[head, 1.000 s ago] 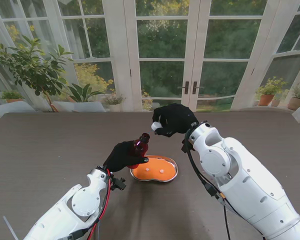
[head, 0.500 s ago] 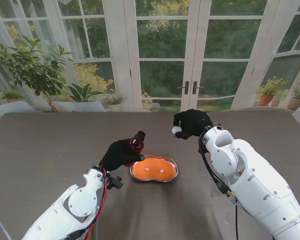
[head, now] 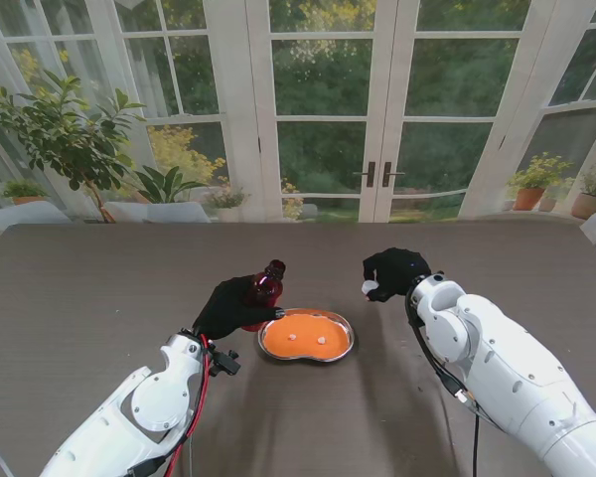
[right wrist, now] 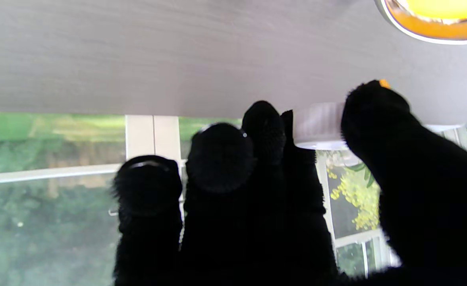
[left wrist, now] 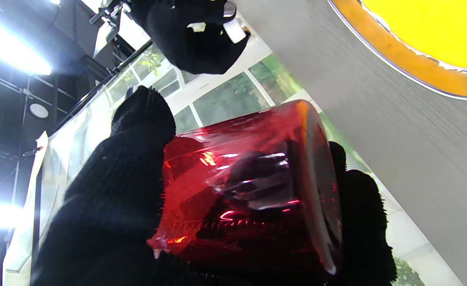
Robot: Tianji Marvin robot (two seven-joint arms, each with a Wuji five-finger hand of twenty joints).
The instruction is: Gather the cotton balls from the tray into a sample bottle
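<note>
Stand view: bottle (head: pixel 263 295) is gripped by left hand (head: pixel 233 306); white cap (head: pixel 368 287) is pinched by right hand (head: pixel 395 272). Cap set-down is judged next, then 2 cotton balls (head: pixel 308 339) are collected from tray (head: pixel 346 339).

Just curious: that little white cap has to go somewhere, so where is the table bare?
Bare table lies right of the right robot hand holding the cap. It is crowded around the tray, where the left robot hand grips the red bottle.

Both arms (head: pixel 507 373) have glossy white rounded shells with round joint caps. The left hand (head: pixel 228 306) and right hand (head: pixel 395 270) wear fuzzy black knit gloves. Red and black cables (head: pixel 201 397) run along the left arm; a black cable (head: pixel 439 373) hangs along the right.
</note>
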